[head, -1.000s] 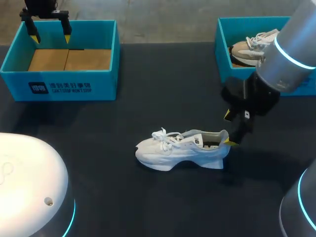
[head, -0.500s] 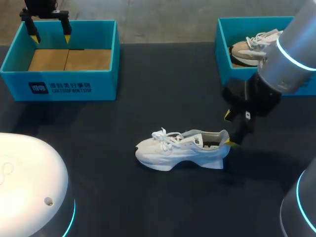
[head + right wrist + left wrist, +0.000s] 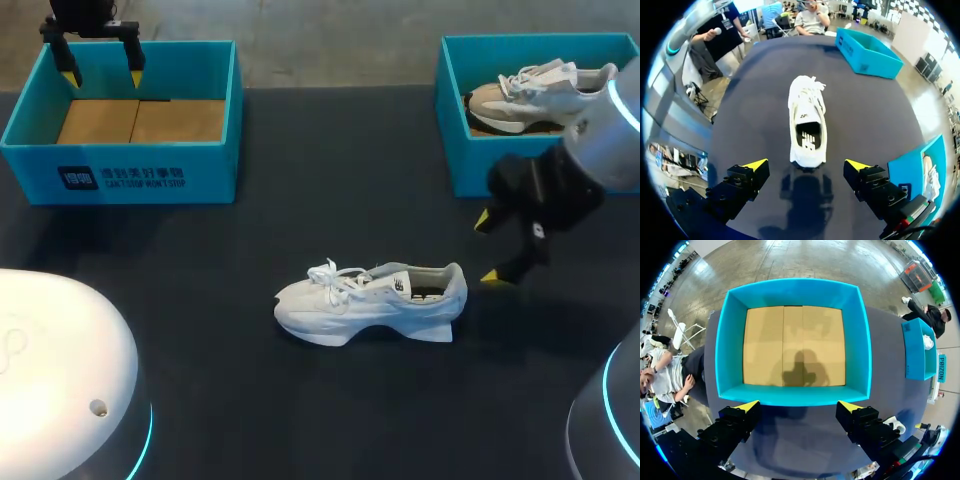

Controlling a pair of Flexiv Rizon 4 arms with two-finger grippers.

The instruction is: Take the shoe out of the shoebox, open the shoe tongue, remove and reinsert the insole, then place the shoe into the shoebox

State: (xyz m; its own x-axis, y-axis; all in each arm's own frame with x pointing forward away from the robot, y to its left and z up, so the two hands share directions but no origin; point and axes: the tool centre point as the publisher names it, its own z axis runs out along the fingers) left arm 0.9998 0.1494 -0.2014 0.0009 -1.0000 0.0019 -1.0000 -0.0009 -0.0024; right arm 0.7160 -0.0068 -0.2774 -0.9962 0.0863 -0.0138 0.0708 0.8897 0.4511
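Note white shoe (image 3: 370,302) out of the boxes, standing on its sole near the middle of the table (image 3: 300,180), long axis running left to right: toe to the left, heel to the right. Place right gripper (image 3: 488,248) just right of the heel and a little farther back, apart from it, fingers spread wide, nothing held. Confirm from right wrist view: shoe straight ahead of the gripper, heel nearest, toe pointing away, axis in line with the gap between the two yellow tips; dark insole (image 3: 809,136) showing through the collar, tongue (image 3: 805,112) and laces beyond it. Record left gripper (image 3: 102,72) likewise spread and unloaded, hanging over the near side of the left shoebox (image 3: 120,175), well apart from the shoe; find only bare cardboard floor inside that box in left wrist view. Log right shoebox (image 3: 455,150) at far right, holding a tan shoe (image 3: 520,98). Judge take-out step done, tongue opening next. Judge right arm by far the nearer, set at the heel end, so needing to reach over the collar along the shoe's length to get at the tongue. Flag risk: shoe unpinned, probably light, likely to skid leftward under a push along its axis, left arm too distant to brace it.
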